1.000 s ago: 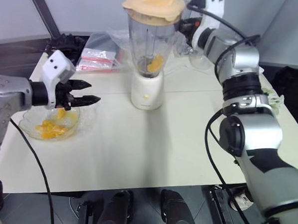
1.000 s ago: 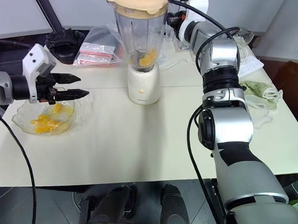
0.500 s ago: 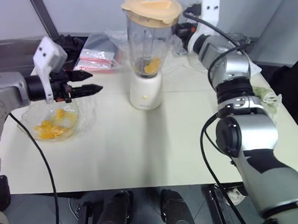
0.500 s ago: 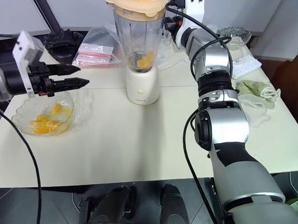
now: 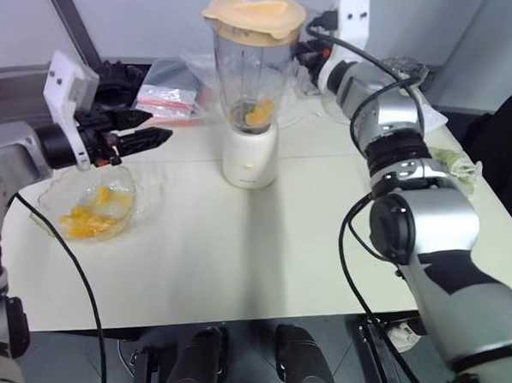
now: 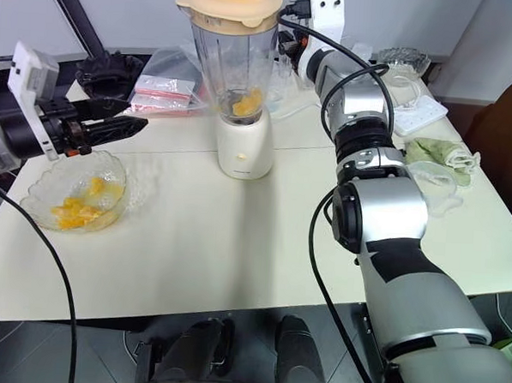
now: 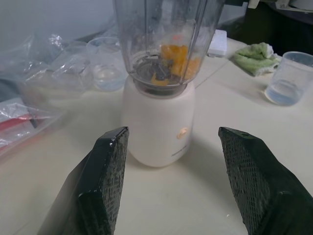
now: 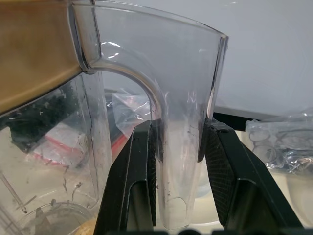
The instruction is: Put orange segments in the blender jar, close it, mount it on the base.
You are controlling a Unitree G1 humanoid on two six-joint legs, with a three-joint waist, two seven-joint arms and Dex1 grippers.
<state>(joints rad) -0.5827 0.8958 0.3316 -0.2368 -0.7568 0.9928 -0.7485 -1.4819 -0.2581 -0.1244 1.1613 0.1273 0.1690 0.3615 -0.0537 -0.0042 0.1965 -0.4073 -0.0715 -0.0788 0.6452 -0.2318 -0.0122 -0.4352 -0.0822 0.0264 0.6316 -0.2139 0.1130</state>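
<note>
blender jar [image 6: 235, 57] lidded, seated on the base [image 6: 244, 150], table's 12 o'clock | orange segments [image 6: 246, 102] inside jar | right gripper [image 8: 178, 147] clamped on jar handle | left gripper [image 5: 137, 127] empty, fingers apart, over glass bowl [image 6: 76, 191] at 9 o'clock

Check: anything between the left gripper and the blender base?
Nothing. Bare table separates the left gripper from the base in the left eye view; its wrist view agrees.

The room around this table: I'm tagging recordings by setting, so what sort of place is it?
Probably a lab or test bench set up as a kitchen counter. A plain white table holds a blender jar on its base, a glass bowl of orange segments and bagged supplies.
</note>
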